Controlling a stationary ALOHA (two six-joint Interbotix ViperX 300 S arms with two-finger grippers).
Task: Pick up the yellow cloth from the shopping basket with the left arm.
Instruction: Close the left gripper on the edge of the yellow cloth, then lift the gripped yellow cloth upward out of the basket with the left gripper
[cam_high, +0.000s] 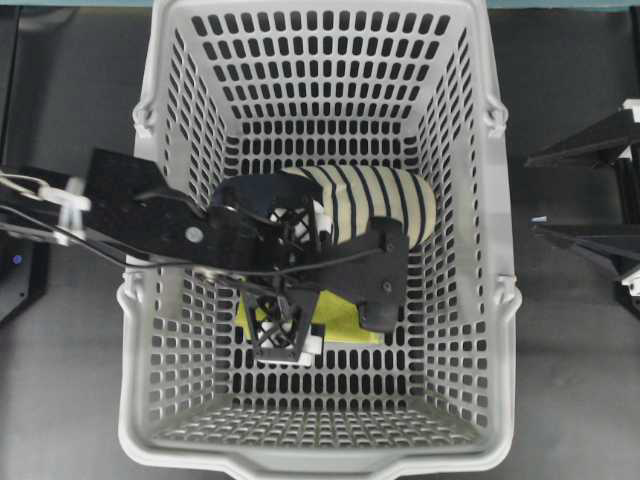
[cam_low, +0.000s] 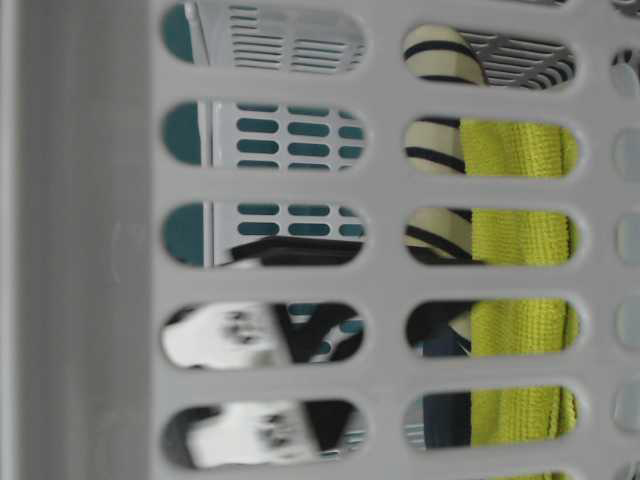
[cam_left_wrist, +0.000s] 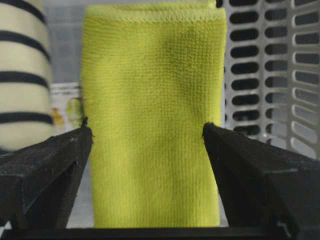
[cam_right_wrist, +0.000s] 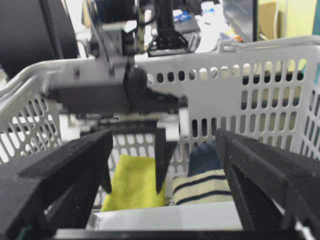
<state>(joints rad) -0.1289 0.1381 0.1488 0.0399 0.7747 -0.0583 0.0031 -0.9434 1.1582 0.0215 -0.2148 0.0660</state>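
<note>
The yellow cloth (cam_left_wrist: 150, 115) lies folded flat on the floor of the grey shopping basket (cam_high: 150, 330), next to a navy-and-cream striped fabric item (cam_high: 385, 200). My left gripper (cam_high: 288, 280) reaches down into the basket from the left and hangs over the cloth (cam_high: 345, 328). In the left wrist view it (cam_left_wrist: 146, 131) is open, with one finger on each side of the cloth, and I cannot tell whether they touch it. The right wrist view shows the same straddle over the cloth (cam_right_wrist: 132, 187). My right gripper (cam_high: 533, 195) is open and empty outside the basket's right wall.
The basket's slotted walls (cam_left_wrist: 270, 75) stand close to the cloth's right side. The striped item (cam_left_wrist: 22, 75) lies close behind it. The table-level view looks through the basket wall (cam_low: 380, 280) at the cloth (cam_low: 520, 240).
</note>
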